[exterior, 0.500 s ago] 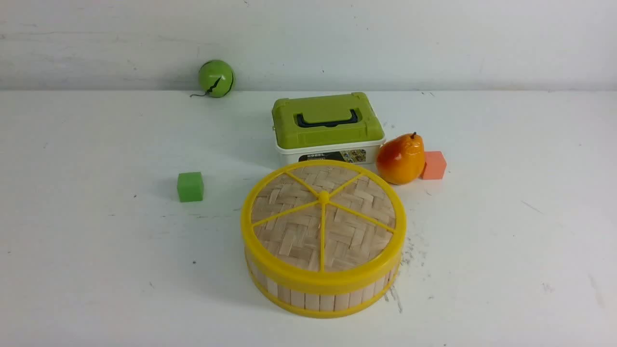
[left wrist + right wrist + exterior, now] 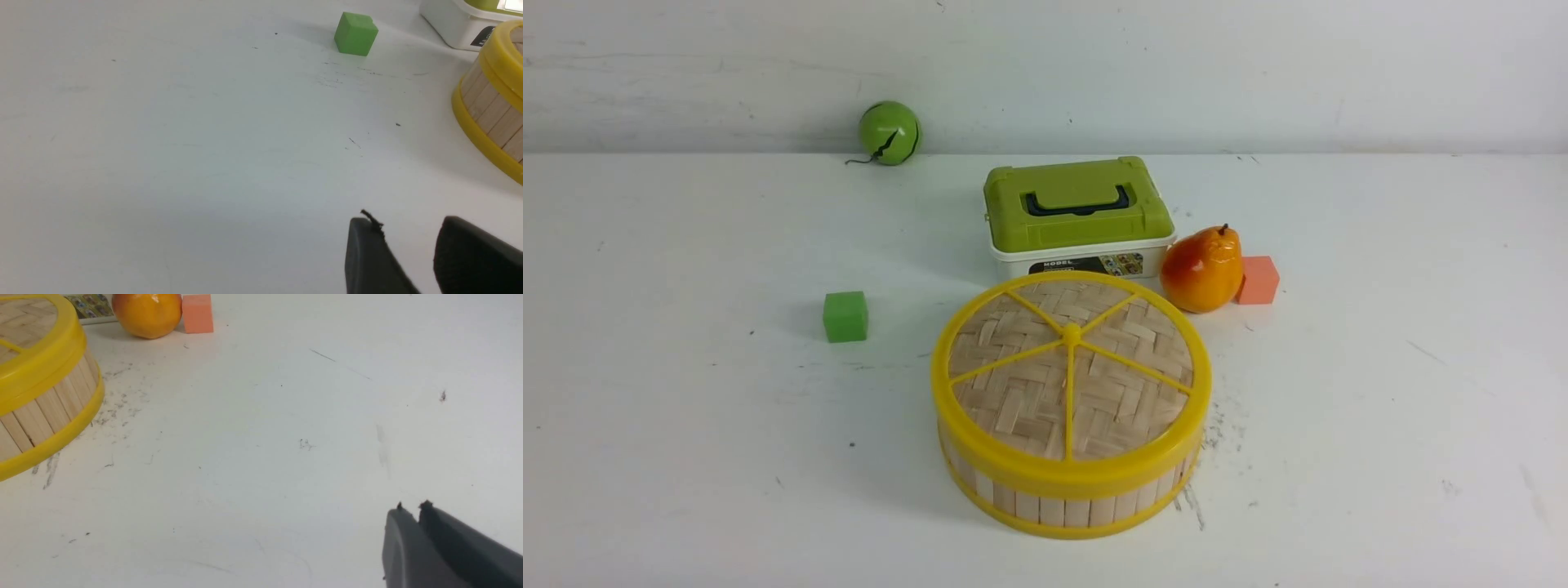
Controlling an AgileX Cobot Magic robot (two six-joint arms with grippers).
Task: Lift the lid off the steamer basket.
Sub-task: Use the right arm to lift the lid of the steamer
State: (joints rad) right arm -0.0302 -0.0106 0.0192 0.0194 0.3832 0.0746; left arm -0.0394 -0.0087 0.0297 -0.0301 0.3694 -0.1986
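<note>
The lid [image 2: 1070,371], woven pale bamboo with a yellow rim, five yellow spokes and a centre knob, sits on the steamer basket [image 2: 1070,506] at the table's centre front. The basket's slat wall also shows in the left wrist view [image 2: 490,110] and the right wrist view [image 2: 45,412]. Neither gripper shows in the front view. My left gripper [image 2: 408,224] is open and empty over bare table, left of the basket. My right gripper [image 2: 412,506] is shut and empty over bare table, right of the basket.
A white box with a green lid [image 2: 1078,204] stands just behind the basket. An orange pear [image 2: 1202,269] and a salmon cube [image 2: 1258,280] lie to its right. A green cube [image 2: 845,316] lies left of the basket. A green ball [image 2: 889,132] rests by the back wall.
</note>
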